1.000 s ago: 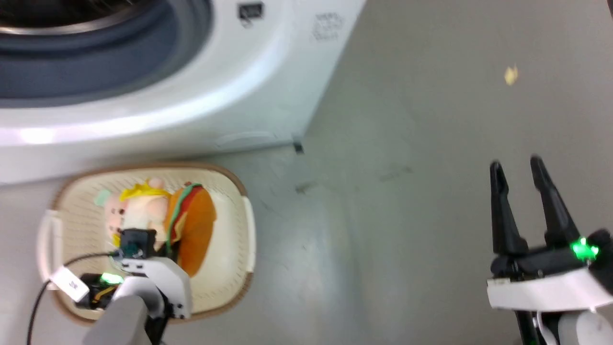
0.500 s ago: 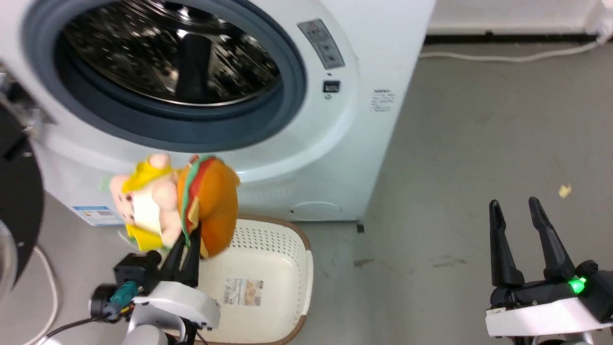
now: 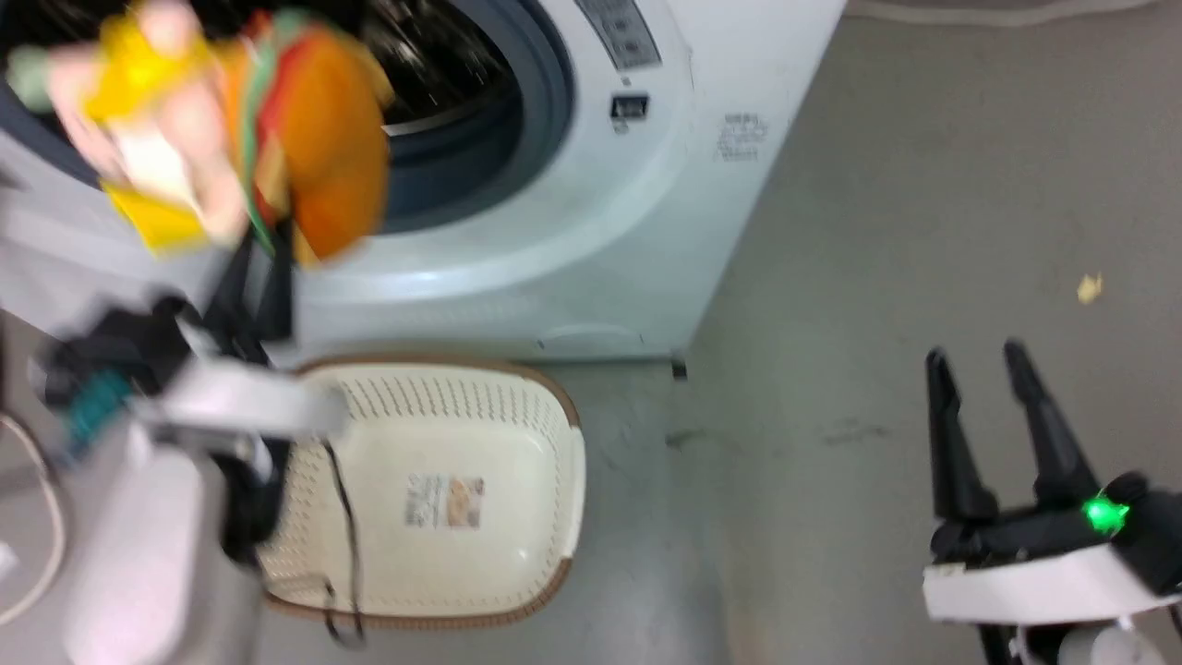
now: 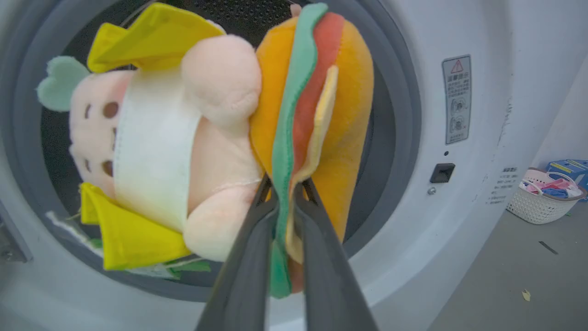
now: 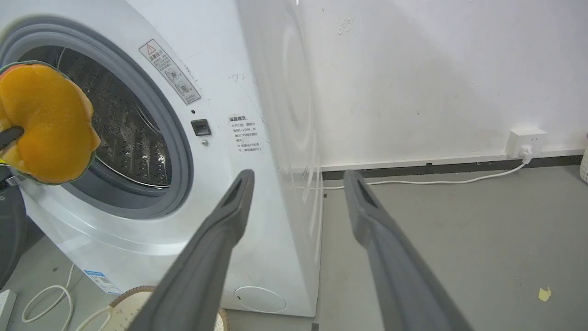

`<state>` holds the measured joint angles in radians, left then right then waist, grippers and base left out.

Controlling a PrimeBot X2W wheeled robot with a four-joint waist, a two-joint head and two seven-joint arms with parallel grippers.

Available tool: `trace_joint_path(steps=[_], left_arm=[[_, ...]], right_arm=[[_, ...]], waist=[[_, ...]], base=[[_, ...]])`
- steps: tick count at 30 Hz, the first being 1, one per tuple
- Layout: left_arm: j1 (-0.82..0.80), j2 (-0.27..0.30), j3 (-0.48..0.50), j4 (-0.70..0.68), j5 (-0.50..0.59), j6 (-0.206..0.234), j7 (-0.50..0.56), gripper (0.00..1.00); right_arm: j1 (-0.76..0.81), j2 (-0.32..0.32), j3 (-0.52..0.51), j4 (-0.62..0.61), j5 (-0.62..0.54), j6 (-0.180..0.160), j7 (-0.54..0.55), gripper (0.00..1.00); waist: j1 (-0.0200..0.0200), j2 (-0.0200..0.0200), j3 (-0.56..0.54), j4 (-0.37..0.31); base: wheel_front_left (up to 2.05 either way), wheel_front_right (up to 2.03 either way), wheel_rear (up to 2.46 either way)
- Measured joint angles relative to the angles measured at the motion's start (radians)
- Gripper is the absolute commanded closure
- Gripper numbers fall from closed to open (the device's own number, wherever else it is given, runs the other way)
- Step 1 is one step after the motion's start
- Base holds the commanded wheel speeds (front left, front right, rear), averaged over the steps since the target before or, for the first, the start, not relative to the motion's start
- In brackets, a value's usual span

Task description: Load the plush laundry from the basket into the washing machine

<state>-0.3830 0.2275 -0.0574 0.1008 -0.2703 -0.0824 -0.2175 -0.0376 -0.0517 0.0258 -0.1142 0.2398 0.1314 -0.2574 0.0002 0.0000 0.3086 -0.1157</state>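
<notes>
Left gripper [image 4: 285, 191] pinches the toy's [image 4: 220, 138] green trim before the washer [image 3: 591, 231]; right gripper [image 3: 979, 365] spread wide, empty.

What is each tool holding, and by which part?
The left tool pinches the plush toy by the green trim of its hamburger. The right tool holds nothing.

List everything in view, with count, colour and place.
washing machine: one, white with grey gasket, ahead left
plush laundry: one, beige, yellow and orange, held up before its opening
basket: one, cream with brown rim, on floor below the machine
second basket: one, white, holding coloured clothes, far off on floor
scrap: one, yellow, on grey floor
left tool: one, dark, shut on the plush's green trim
right tool: one, dark, open above the floor
</notes>
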Motion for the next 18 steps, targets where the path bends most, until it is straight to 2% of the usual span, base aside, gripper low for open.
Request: trace_joint_path(steps=[5,14,18], left_arm=[[-0.209,0.099,-0.004,0.048,0.008,-0.019,0.105,1.0],[-0.596,0.266,-0.079,0.284,0.034,-0.043,0.306,1.0],[-0.764,0.309,-0.107,0.397,0.028,-0.044,0.378,1.0]], right_arm=[[-0.063,0.0,-0.01,-0.026,0.027,0.0,0.0,0.0],[-0.159,0.0,-0.037,-0.029,0.1,0.0,0.0,0.0],[-0.169,0.0,-0.022,-0.028,0.124,0.0,0.0,0.0]], waist=[[0.0001,0.0001,0.109,-0.033],[0.0002,0.0,0.312,-0.112],[0.0001,0.0,0.384,-0.154]], base=[[0.0,0.0,0.0],[0.0,0.0,0.0],[0.0,0.0,0.0]])
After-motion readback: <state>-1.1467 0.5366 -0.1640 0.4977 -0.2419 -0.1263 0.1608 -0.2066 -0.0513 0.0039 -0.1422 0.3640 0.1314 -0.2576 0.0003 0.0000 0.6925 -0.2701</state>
